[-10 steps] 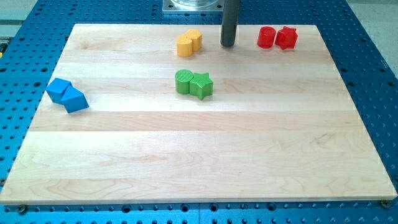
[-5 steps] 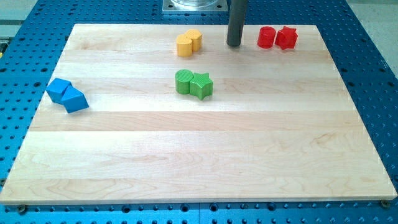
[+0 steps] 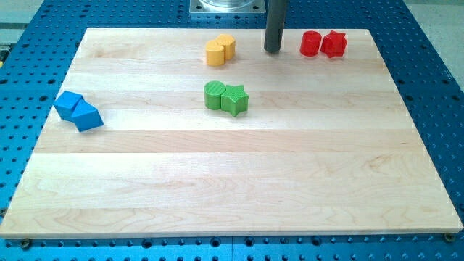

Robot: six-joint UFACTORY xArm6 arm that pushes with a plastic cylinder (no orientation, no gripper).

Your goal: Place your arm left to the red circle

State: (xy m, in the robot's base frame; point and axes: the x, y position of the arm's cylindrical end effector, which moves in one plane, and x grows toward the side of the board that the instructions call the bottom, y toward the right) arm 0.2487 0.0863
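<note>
The red circle stands near the view's top right on the wooden board, touching a red star on its right. My tip rests on the board just left of the red circle, with a small gap between them. The dark rod rises straight up out of the view's top.
Two yellow blocks sit together left of my tip. A green circle and a green star touch near the board's middle. Two blue blocks lie at the view's left edge of the board.
My tip has moved a little to the view's right, closer to the red circle, and has held still over the last half second. No block has moved.
</note>
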